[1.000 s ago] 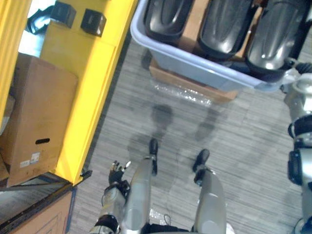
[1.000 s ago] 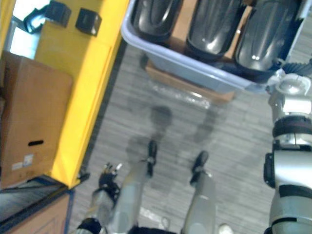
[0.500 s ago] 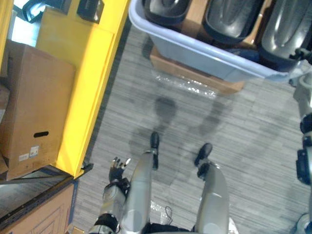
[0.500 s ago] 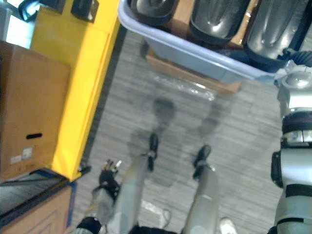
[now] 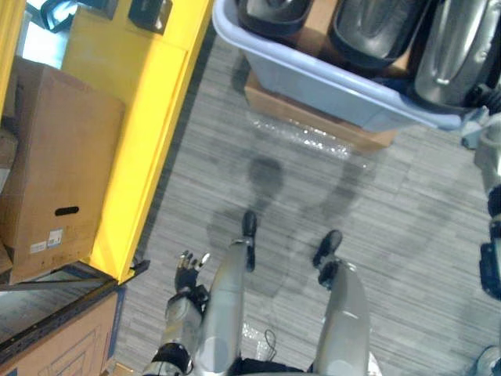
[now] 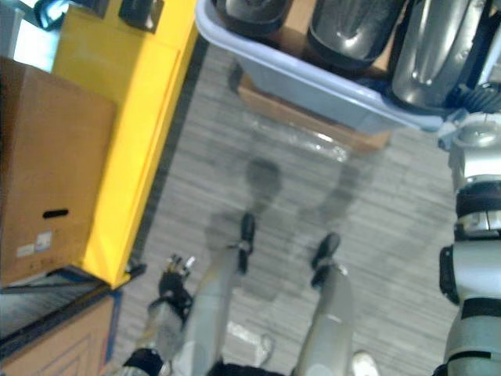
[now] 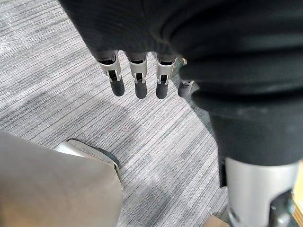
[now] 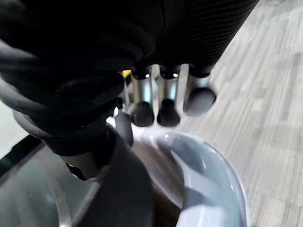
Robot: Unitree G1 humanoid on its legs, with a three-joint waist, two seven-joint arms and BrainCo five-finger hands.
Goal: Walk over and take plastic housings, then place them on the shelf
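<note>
grey carpet floor takes most of the head views. a yellow shelf frame runs down the robot's left side, with a big cardboard box standing behind it and a second cardboard box lower down at the near left corner. ahead sits a pale blue tub on a flat cardboard base, with crinkled clear wrap on the floor just in front of it. three dark glossy plastic housings lie side by side in the tub: right one, middle one, left one, all in the tub, none on the shelf. right hand hangs over the tub's right corner, fingers closing; the tub rim and a housing's dark surface show just past its fingertips, cannot tell if they touch. left hand is low at the robot's left side over the carpet, well apart from the tub; its fingers are relaxed and empty. a small black block sits on top of the yellow frame.
</note>
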